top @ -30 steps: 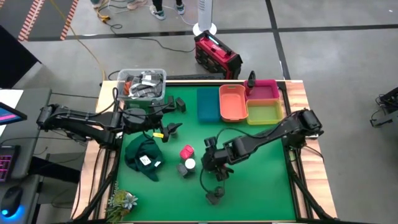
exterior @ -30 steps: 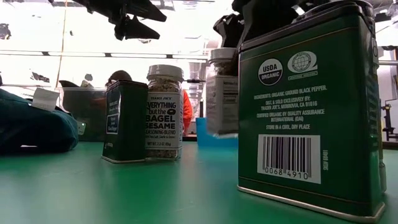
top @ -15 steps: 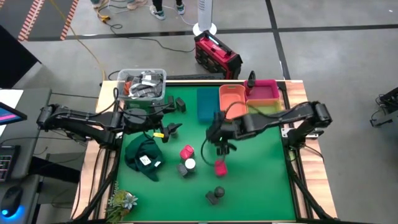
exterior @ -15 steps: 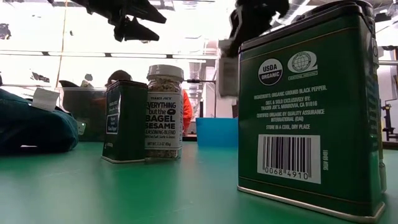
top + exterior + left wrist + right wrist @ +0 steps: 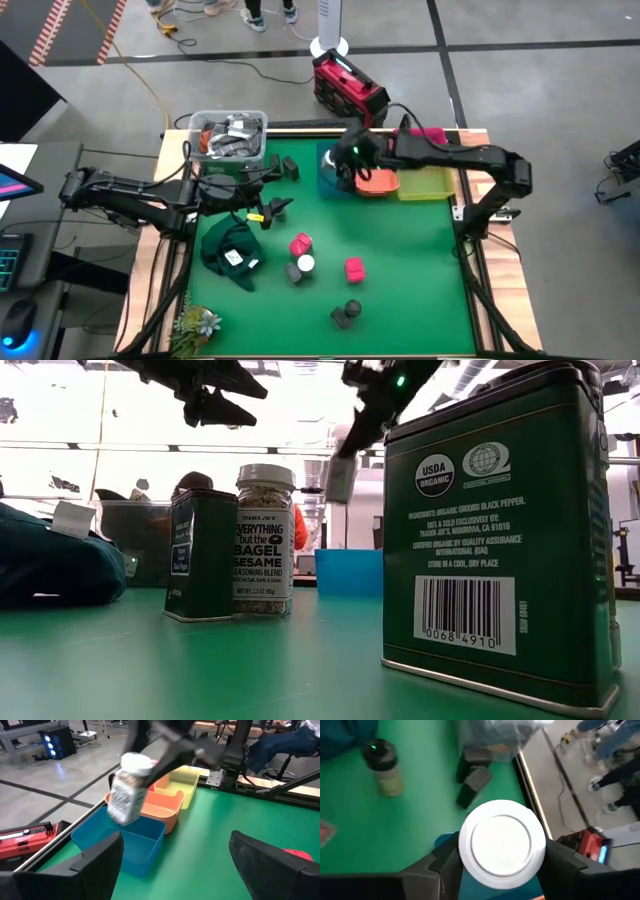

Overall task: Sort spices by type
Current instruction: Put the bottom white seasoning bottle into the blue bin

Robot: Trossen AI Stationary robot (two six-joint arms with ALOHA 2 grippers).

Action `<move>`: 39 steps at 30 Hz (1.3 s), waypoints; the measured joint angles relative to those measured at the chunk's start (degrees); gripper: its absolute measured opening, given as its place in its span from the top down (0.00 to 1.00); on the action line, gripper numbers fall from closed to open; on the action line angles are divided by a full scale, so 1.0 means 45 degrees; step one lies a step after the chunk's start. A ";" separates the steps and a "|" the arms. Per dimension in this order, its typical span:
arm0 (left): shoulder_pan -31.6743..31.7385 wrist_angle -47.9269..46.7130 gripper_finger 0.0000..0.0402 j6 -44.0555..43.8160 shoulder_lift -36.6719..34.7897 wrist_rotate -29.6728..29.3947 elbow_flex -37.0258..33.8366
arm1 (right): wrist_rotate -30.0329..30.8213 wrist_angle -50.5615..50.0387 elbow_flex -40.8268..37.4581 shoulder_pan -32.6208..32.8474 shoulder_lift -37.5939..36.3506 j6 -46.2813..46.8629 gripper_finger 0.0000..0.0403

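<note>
My right gripper [image 5: 346, 166] is shut on a white-capped spice jar [image 5: 126, 790] and holds it in the air over the blue bin [image 5: 120, 840] at the table's far side. On the green mat stand other spices: two red-pink boxes [image 5: 299, 244] [image 5: 354, 268], a white-capped jar [image 5: 305, 264], dark round jars [image 5: 345, 314] and dark tins [image 5: 290, 167]. My left gripper [image 5: 182, 870] waits open and empty above the table's left part. My right gripper pinches the jar at its cap end [image 5: 502, 842], one finger [image 5: 445, 862] on each side, coming from above at a slant. The jar hangs tilted below the fingers, clear of the table and above the blue bin.
Orange [image 5: 375, 168], yellow [image 5: 427, 182] and pink [image 5: 425, 143] bins stand right of the blue one. A clear tub of clutter [image 5: 228, 135] sits at the far left, a dark green cloth [image 5: 232, 250] at the left. A green tin [image 5: 500, 530] stands close in the low view.
My right gripper has carried the white-capped jar up from the middle of the table toward the far edge, rolling as it went, and now holds it over the blue bin. A red-pink box that it hid stands uncovered.
</note>
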 joint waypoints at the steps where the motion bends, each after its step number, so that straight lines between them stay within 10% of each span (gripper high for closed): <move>1: 0.0003 0.0005 0.13 0.0000 0.0000 0.0000 0.0000 | -0.0176 0.0251 -0.0005 -0.0285 0.0214 -0.0088 0.43; 15: 0.0003 -0.0068 0.13 0.0155 0.0000 -0.0005 0.0000 | -0.1553 0.1871 -0.0005 -0.2840 0.3056 -0.0106 0.43; 39: -0.0181 -0.0192 0.13 0.0005 0.0000 -0.0005 0.0000 | -0.2417 0.0927 0.0051 -0.2989 0.3469 0.0161 0.33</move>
